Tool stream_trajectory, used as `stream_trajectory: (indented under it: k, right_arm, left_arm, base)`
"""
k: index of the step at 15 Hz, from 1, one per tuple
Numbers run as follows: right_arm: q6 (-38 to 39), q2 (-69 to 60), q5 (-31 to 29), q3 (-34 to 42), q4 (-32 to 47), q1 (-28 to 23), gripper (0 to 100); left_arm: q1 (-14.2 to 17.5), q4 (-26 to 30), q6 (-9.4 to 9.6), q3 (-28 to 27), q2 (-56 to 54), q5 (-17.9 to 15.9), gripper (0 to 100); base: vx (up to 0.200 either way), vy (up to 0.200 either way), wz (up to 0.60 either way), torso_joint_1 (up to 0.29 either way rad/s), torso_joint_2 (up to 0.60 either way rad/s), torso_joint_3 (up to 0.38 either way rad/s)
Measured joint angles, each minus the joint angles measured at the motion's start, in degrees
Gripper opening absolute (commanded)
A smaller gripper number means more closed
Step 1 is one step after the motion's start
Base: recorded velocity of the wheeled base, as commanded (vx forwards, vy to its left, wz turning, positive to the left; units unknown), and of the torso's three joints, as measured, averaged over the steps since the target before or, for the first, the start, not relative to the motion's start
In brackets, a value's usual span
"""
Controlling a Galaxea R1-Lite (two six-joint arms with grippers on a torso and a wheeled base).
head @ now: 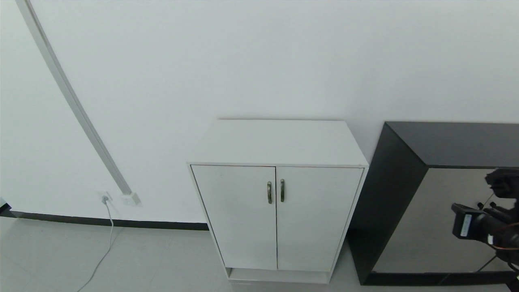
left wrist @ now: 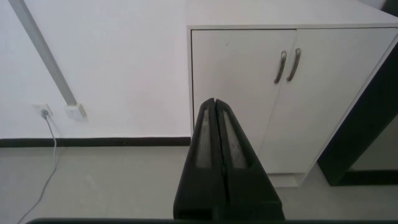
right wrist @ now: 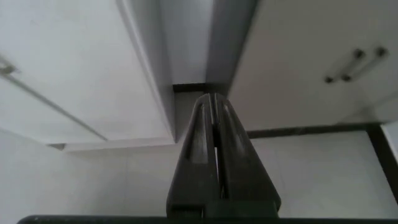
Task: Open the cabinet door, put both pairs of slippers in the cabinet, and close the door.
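Your cabinet (head: 275, 142) stands on the floor (head: 154, 259) against the white wall (head: 243, 61), with both doors (head: 239, 215) shut and their handles (head: 269, 192) side by side at the middle seam. A black unit (head: 389, 194) with a grey front sits just beside it on the robot's right, and a socket (head: 105, 198) with a grey cable (head: 111, 225) is well off to the left. Your left end effector (left wrist: 215, 102) has its fingers pressed together on nothing, in front of the cabinet and apart from it, and your right end effector (right wrist: 215, 96) is likewise closed and empty.
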Motion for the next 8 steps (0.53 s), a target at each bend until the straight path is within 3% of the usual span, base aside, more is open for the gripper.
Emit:
stream_trajectory:
  k: [2, 5, 8]
  right_arm:
    - [0.0, -5.9, 0.0, 4.6, 0.7, -2.0, 0]
    - [0.1, -12.7, 1.2, 11.3, 2.0, -0.1, 0]
    - [4.4, -19.4, 2.8, 13.6, 11.0, 0.8, 0]
  left_arm:
    - [0.0, 0.0, -0.06, 0.0, 0.0, 0.1, 0]
    - [0.0, 0.0, -0.22, 0.0, 0.0, 0.3, 0]
    - [0.0, 0.0, -0.39, 0.0, 0.0, 0.3, 0]
  base:
    - [0.000, 0.000, 0.00, 0.000, 0.00, 0.000]
    - [0.000, 0.000, 0.00, 0.000, 0.00, 0.000]
    - [0.000, 0.000, 0.00, 0.000, 0.00, 0.000]
